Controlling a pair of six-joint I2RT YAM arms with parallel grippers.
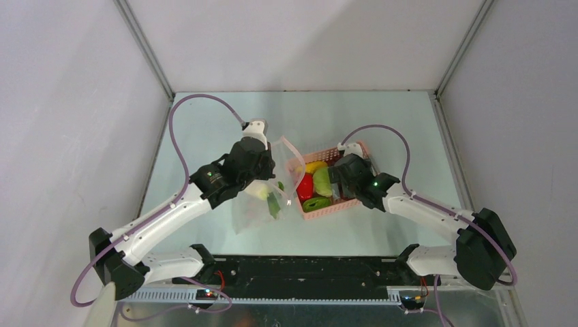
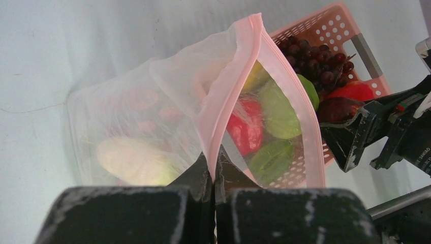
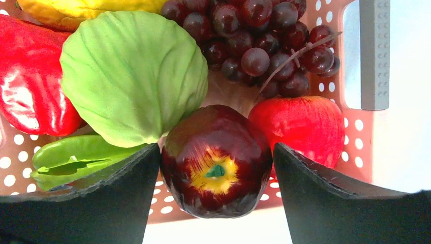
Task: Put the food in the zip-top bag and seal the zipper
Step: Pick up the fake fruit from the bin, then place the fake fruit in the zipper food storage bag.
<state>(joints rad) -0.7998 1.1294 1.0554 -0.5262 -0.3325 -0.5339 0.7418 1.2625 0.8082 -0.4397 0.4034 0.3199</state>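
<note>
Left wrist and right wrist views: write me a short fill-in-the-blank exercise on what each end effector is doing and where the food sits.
1. The left end effector is ____ on the bag's zipper.
2. The right end effector straddles a dark maroon ____.
3. The grapes lie in the pink ____.

Missing words: shut; apple; basket.
</note>
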